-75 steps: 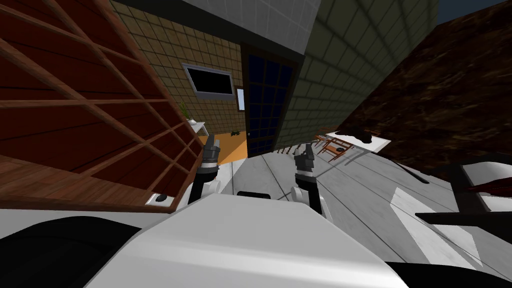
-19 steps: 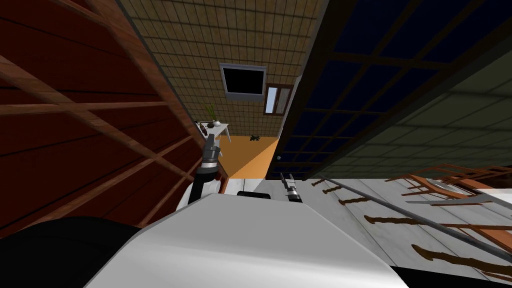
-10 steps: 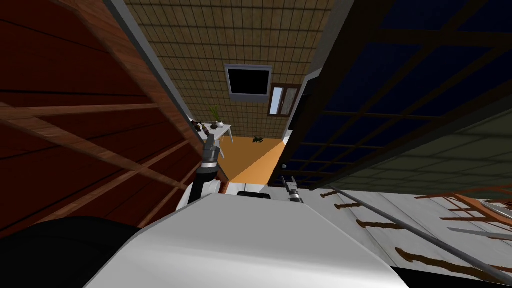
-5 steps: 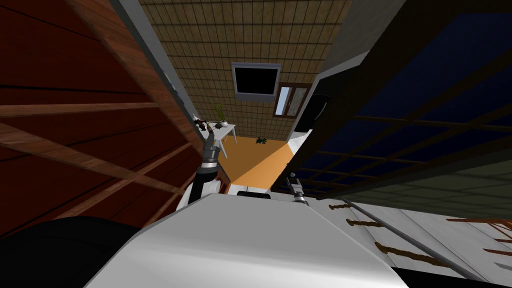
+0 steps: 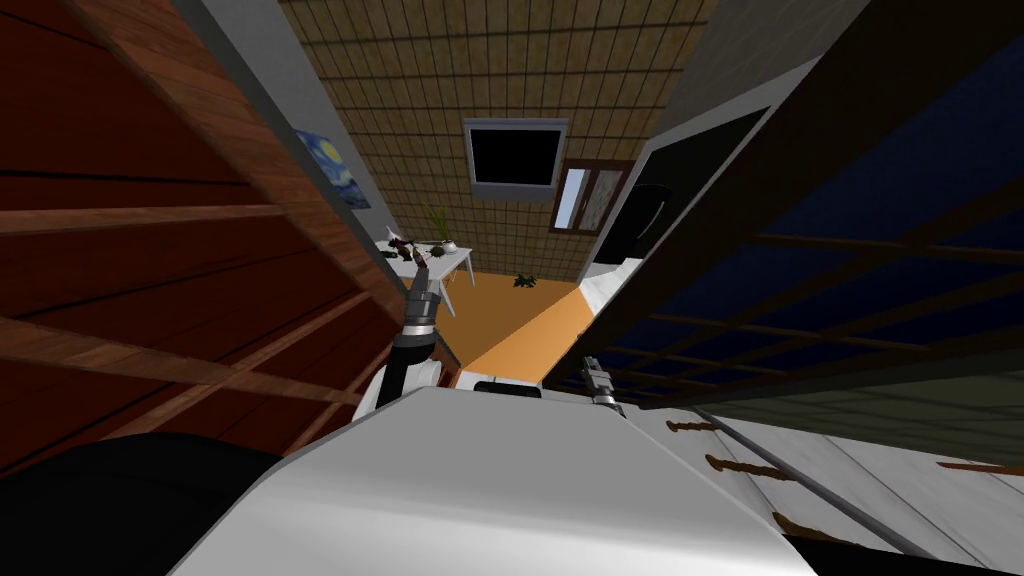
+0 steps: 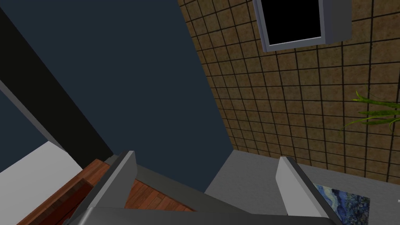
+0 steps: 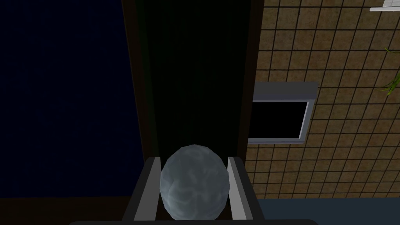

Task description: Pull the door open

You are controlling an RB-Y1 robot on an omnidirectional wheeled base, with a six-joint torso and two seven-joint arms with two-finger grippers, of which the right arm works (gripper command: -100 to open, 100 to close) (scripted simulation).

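Note:
The door (image 5: 850,230) has a dark brown frame and dark blue panes, and it looms close on my right. Its round grey knob (image 7: 194,183) sits between the fingers (image 7: 150,183) of my right gripper (image 7: 194,160), which press both of its sides. Behind the knob rises the door's dark stile (image 7: 195,78). In the head view the right gripper (image 5: 592,365) is small, just above my chest at the door's edge. My left gripper (image 5: 424,275) is raised on the left, with its fingers (image 6: 125,168) wide apart and nothing between them.
A red-brown wooden shelf unit (image 5: 150,250) fills the left side, close by. Past the door lie an orange floor (image 5: 500,320), a white table (image 5: 445,258) with plants, a tiled wall with a dark framed panel (image 5: 515,157), and a black area (image 5: 690,180) beside the door.
My right gripper has shut on the knob. The whole head view has shifted: the door's edge now lies farther right, with more of the tiled room and black area showing.

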